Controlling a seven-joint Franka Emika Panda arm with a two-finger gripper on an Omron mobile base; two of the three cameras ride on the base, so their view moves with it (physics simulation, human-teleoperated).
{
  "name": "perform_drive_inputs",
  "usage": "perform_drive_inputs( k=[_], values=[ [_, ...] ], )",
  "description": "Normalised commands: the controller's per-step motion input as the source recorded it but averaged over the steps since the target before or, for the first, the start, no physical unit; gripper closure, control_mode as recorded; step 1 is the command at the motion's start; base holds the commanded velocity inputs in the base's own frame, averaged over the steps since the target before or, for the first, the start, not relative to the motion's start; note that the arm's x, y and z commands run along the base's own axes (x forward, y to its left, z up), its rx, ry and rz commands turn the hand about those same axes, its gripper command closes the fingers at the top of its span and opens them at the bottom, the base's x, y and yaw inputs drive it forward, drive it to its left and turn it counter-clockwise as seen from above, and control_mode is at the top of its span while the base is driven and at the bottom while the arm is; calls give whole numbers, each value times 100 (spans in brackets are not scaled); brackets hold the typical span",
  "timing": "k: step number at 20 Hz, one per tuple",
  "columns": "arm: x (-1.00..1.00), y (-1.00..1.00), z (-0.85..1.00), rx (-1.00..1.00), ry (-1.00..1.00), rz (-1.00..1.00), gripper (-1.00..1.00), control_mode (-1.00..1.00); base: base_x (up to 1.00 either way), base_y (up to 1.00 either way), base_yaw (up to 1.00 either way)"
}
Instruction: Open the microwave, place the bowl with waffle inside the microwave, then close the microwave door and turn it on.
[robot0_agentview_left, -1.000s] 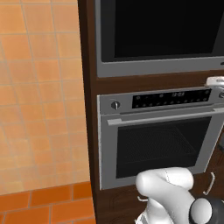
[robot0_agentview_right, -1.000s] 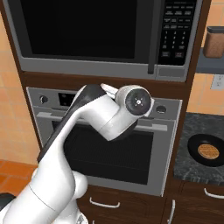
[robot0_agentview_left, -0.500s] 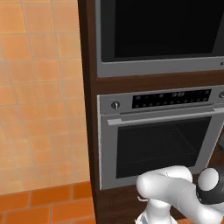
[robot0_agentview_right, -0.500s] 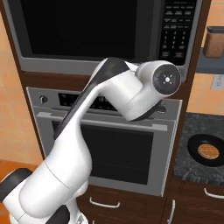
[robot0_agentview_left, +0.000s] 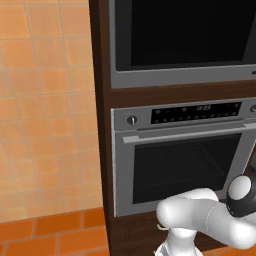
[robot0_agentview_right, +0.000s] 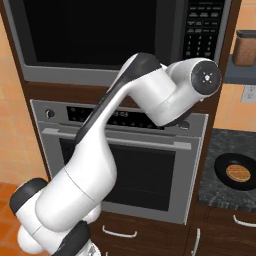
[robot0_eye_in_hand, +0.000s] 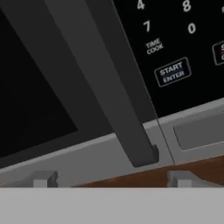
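The microwave (robot0_agentview_right: 100, 35) is built into dark wood above the oven, and its black glass door (robot0_agentview_left: 185, 30) is shut. In the hand view the door's dark grey handle (robot0_eye_in_hand: 109, 83) runs diagonally down to its lower end, just above and between my fingertips (robot0_eye_in_hand: 43, 179). My gripper (robot0_eye_in_hand: 111, 181) is open with nothing in it, close to the microwave's lower grey band. The keypad's START button (robot0_eye_in_hand: 173, 72) lies right of the handle. The dark bowl with waffle (robot0_agentview_right: 237, 172) sits on the speckled counter (robot0_agentview_right: 220, 150) at the right.
The grey oven (robot0_agentview_left: 185, 160) with a knob and bar handle sits directly under the microwave. A brown canister (robot0_agentview_right: 245, 47) stands on a shelf at the upper right. My white arm (robot0_agentview_right: 150, 95) crosses in front of the oven. Orange tiled wall lies to the left.
My arm has swung up and to the right, from the oven's level to the microwave's lower right corner. The gripper stays open.
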Motion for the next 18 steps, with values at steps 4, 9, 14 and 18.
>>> perform_drive_inputs(
  k=[4,9,14,18],
  values=[
    [57,-1,16,10,-22,-6,-100,-100,0,0,0],
    [59,-9,17,0,-17,-6,-100,-100,0,0,0],
    [28,-17,7,3,-5,0,-100,-100,0,0,0],
    [17,5,0,4,0,-2,100,-100,0,0,0]
  ],
)
